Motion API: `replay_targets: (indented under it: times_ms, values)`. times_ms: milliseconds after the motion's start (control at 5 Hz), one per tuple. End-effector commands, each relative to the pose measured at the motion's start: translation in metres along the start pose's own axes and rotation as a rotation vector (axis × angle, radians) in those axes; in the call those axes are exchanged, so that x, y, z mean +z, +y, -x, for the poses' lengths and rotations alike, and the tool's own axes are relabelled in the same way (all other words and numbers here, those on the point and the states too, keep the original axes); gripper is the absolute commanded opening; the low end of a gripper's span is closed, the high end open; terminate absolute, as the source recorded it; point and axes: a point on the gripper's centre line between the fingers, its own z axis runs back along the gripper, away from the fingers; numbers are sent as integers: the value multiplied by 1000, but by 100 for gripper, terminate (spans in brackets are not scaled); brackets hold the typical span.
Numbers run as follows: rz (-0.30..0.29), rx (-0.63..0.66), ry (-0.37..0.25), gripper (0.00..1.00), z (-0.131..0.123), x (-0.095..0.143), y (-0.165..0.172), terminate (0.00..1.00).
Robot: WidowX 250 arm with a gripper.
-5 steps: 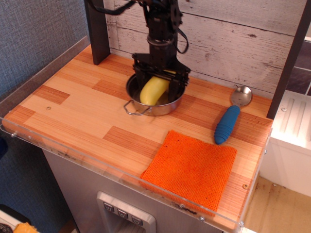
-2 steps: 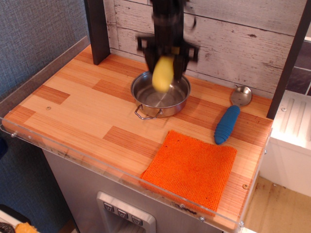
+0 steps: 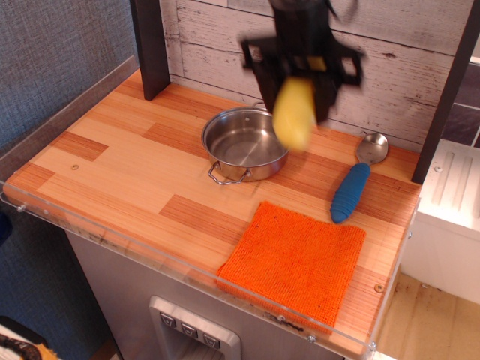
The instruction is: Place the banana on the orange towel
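The yellow banana [image 3: 294, 115] hangs in my gripper [image 3: 302, 79], which is shut on its upper end. The gripper is in the air above the counter, just right of the steel pot [image 3: 244, 144] and left of the spoon. The image of gripper and banana is blurred by motion. The orange towel [image 3: 293, 260] lies flat at the front right of the wooden counter, well below and in front of the banana. Nothing lies on the towel.
A scoop with a blue handle and a metal bowl [image 3: 355, 184] lies right of the pot, behind the towel. A dark post [image 3: 151, 46] stands at the back left, another [image 3: 446, 94] at the right. The counter has a clear plastic rim [image 3: 112, 240].
The gripper lifted the banana out of the pot and carried it up and to the right. The pot is now empty.
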Motion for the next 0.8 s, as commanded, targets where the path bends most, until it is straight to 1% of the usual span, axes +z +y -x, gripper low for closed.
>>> replay_targets:
  times_ms: [0, 200, 400, 600]
  values:
    - [-48, -9, 30, 0, 44, -34, -14, 0]
    - [-78, -8, 37, 0, 56, -40, -4, 0]
    - [-79, -21, 32, 0, 67, -46, -2, 0]
    - [-65, -33, 43, 0, 72, -50, -6, 0]
